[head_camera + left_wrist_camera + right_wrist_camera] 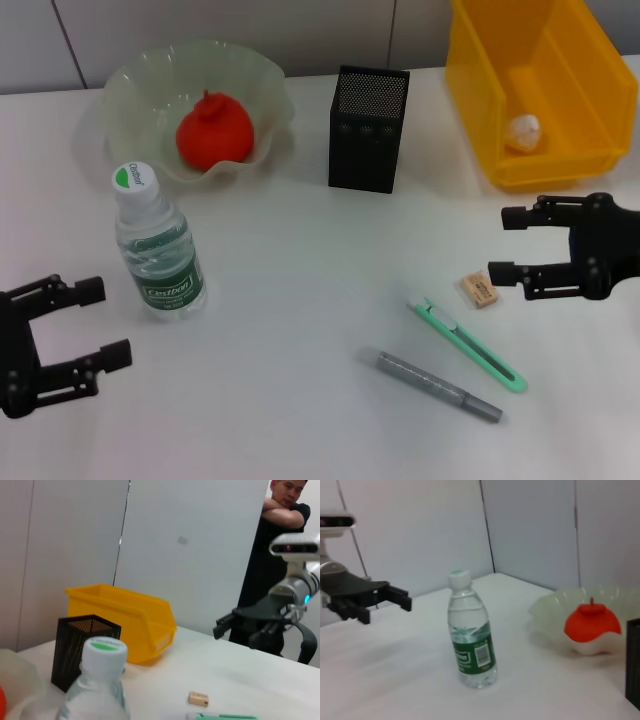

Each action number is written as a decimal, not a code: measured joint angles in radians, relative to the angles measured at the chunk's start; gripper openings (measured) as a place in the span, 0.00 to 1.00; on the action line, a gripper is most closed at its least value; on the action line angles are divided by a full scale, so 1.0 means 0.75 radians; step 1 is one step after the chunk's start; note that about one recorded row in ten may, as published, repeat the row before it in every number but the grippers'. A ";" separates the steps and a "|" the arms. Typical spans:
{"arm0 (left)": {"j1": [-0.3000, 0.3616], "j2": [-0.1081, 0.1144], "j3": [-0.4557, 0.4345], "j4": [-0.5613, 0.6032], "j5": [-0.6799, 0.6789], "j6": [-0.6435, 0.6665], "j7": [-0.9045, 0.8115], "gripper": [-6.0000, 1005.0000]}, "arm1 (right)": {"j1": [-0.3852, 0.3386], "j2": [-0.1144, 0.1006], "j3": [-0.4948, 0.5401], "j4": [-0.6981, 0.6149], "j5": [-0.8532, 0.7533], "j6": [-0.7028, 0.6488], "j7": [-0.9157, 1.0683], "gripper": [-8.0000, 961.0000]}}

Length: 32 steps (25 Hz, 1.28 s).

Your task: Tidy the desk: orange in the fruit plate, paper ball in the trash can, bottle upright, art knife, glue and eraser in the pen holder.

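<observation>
three things are left loose on the desk (300,280), all in its right half: eraser (480,290), knife (466,342), glue (438,385). from the head, the right gripper (512,245) sits near the right edge, fingers apart and pointing left, with the eraser just beside the lower fingertip, slightly toward the front edge. the knife and glue lie farther front, their long axes running from left-rear to right-front. the right arm is clearly nearer; the left gripper (108,320) waits open at the front left corner. orange (213,133) sits in the plate (130,80), ball (523,131) in the bin (530,80), bottle (156,245) upright, holder (368,128) at the rear middle.

from the left wrist, the eraser (198,698) lies on the desk with the knife just in front of it, the right gripper (225,625) raised beyond it, open.

from the right wrist, only the bottle (470,635), orange (592,622) in its plate, the holder's edge and the open left gripper (402,597) show; the eraser is out of view.
</observation>
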 joint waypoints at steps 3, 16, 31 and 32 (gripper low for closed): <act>-0.005 -0.004 0.001 -0.016 0.018 -0.007 0.014 0.80 | 0.003 0.000 -0.088 -0.162 -0.034 0.000 0.210 0.82; -0.032 -0.037 0.005 -0.034 0.091 -0.005 0.094 0.80 | 0.321 -0.015 -0.561 -0.531 -0.581 -0.060 1.081 0.82; -0.056 -0.039 0.005 -0.039 0.146 -0.001 0.126 0.80 | 0.670 0.001 -0.963 -0.108 -0.761 0.092 1.522 0.82; -0.058 -0.039 0.005 -0.040 0.150 -0.001 0.126 0.80 | 0.679 0.002 -0.978 -0.087 -0.769 0.111 1.538 0.82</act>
